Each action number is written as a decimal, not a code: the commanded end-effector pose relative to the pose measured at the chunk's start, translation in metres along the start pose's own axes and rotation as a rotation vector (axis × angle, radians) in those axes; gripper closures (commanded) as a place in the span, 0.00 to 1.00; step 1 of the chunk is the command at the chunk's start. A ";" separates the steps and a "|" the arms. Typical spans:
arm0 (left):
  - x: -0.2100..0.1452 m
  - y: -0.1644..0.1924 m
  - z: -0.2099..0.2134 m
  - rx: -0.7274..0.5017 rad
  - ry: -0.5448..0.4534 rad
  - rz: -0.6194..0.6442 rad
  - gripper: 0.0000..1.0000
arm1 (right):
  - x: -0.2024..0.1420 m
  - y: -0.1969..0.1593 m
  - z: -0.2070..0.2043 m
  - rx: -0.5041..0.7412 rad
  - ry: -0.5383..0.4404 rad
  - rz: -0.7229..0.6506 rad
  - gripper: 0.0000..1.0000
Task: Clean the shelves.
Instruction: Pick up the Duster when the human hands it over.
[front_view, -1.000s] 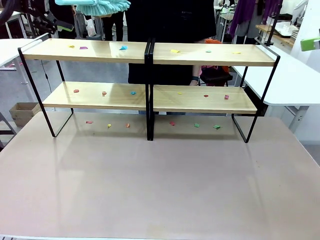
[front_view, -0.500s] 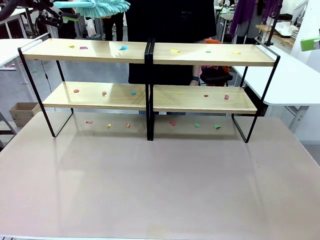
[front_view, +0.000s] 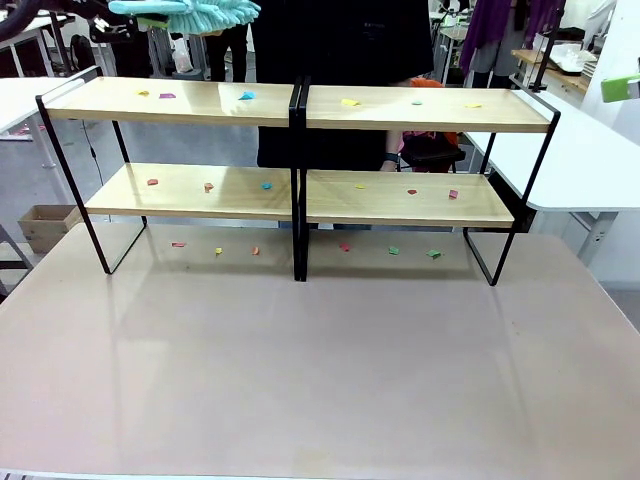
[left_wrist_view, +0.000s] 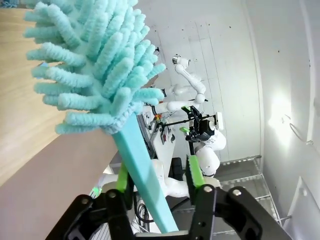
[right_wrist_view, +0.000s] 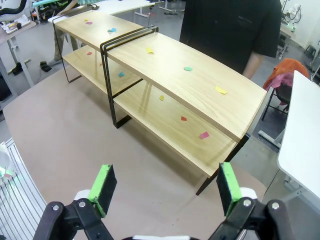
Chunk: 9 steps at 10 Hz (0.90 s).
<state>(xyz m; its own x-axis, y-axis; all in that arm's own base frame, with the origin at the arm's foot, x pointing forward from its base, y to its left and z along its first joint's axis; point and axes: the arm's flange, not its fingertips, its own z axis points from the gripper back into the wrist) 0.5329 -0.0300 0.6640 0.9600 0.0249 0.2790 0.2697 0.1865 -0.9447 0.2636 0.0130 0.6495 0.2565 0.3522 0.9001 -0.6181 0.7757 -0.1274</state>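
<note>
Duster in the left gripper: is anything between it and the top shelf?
Nothing visible. The duster, held by the left gripper, hangs over the left end of the shelves with open air below; only small coloured scraps lie on the boards.

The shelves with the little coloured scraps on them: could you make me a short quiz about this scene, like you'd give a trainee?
1. True or false: the right gripper is holding a cloth.
2. What is the left gripper clamped on? A) the flat handle of a fluffy turquoise duster B) a yellow sponge C) a spray bottle
3. Fill the gap: small coloured paper scraps lie on both tiers of the black-framed light wood shelves and on the beige ___ underneath.
Key: 1 false, it is open and empty; 2 A; 3 tabletop.
</note>
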 end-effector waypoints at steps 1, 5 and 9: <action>-0.001 -0.002 -0.001 0.027 -0.025 -0.015 1.00 | 0.001 -0.001 0.000 0.004 -0.005 0.000 0.00; -0.002 0.000 0.003 0.026 -0.028 -0.018 1.00 | 0.001 -0.001 0.000 0.004 -0.005 0.000 0.00; -0.026 -0.023 0.018 0.016 0.032 -0.107 1.00 | 0.001 -0.001 0.000 0.004 -0.005 0.000 0.00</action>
<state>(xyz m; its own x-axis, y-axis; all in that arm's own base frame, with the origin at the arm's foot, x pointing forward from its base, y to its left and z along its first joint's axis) 0.5204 -0.0231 0.6765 0.9471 0.0172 0.3206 0.3104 0.2057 -0.9281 0.2636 0.0130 0.6495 0.2566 0.3522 0.9000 -0.6181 0.7757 -0.1273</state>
